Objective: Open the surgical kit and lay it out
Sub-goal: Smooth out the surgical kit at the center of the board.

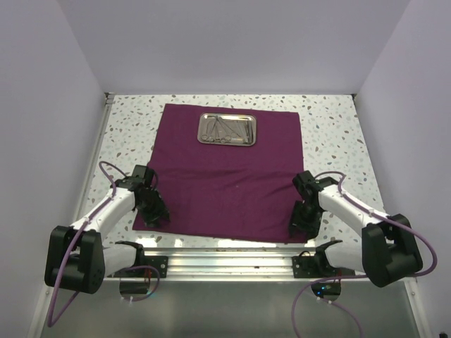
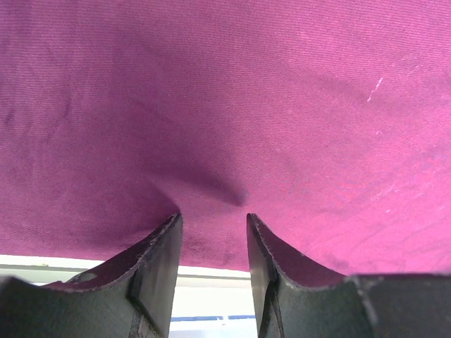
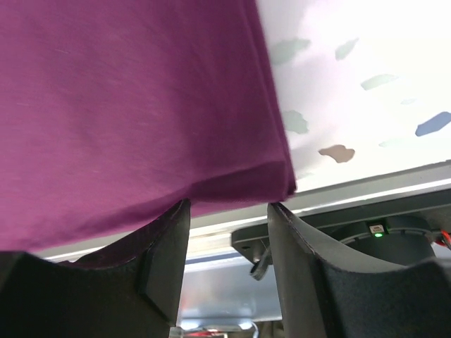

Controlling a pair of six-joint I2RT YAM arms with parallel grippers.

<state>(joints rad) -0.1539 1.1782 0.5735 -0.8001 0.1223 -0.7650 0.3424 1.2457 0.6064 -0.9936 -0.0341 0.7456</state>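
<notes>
Two half-open pincers, left pincer (image 1: 158, 213) and right pincer (image 1: 300, 227), sit at the spread maroon cloth wrap's (image 1: 225, 190) lower corners in the top view, with the steel tray (image 1: 201, 130) of instruments (image 1: 229, 129) at upper centre; the left wrist view shows jaws straddling a pucker, gripping nothing; the right wrist view shows empty jaws below the corner, so I would smooth that pucker outward gently.

Your white, speckled desk (image 1: 127, 130) carries the dark purple cloth wrap (image 1: 225, 190) directly on it, spread open and nearly flat, its near edge just short of the desk's front edge.
</notes>
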